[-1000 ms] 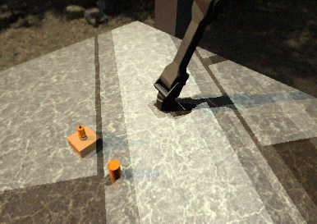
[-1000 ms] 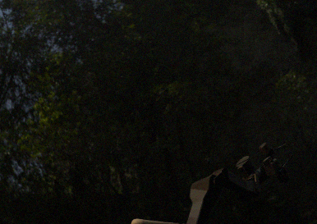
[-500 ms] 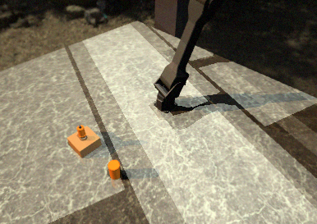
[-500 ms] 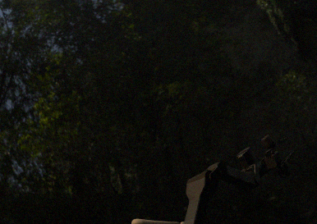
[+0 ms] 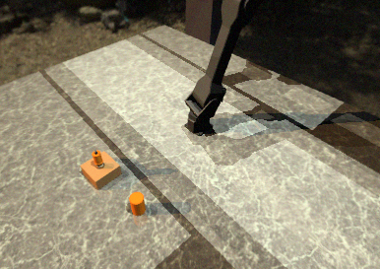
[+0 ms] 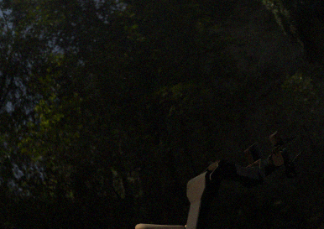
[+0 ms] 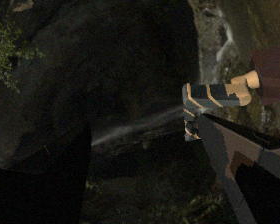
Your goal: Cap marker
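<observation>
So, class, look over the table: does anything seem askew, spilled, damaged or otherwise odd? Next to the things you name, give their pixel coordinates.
Nothing stands out on the table. The marker (image 5: 96,157) is upright in its holder block (image 5: 101,172), and the orange cap (image 5: 137,204) stands upright beside the block, apart from it. No spill or damage shows.

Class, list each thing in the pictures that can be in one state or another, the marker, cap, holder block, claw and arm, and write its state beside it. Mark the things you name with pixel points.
Marker (image 5: 96,158): upright in the holder block, uncapped.
Cap (image 5: 137,204): standing on the table, off the marker.
Holder block (image 5: 100,172): flat on the table, marker in it.
Claw (image 5: 200,131) (image 7: 146,125): open, nothing between its fingers.
Arm (image 5: 221,54) (image 6: 195,197): extended, away from marker and cap.
</observation>
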You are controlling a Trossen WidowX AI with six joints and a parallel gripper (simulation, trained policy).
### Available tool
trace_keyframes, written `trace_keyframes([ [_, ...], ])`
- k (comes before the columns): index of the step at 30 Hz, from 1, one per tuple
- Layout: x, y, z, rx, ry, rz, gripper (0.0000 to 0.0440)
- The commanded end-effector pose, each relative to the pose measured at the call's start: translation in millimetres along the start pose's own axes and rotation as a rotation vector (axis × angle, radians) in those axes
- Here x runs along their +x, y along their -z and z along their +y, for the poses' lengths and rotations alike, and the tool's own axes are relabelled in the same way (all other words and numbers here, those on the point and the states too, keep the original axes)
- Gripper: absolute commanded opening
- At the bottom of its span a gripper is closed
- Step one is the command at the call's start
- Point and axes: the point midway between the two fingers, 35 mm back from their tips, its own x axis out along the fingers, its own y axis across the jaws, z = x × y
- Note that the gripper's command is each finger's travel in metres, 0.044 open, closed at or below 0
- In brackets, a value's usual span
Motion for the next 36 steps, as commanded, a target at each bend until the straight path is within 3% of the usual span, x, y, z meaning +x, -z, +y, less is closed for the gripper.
trace_keyframes([
  [1,2,-3,8,0.009,0.005,0.004,0.0301],
  [36,13,-49,18,-0.01,0.173,-0.033,0.0306],
])
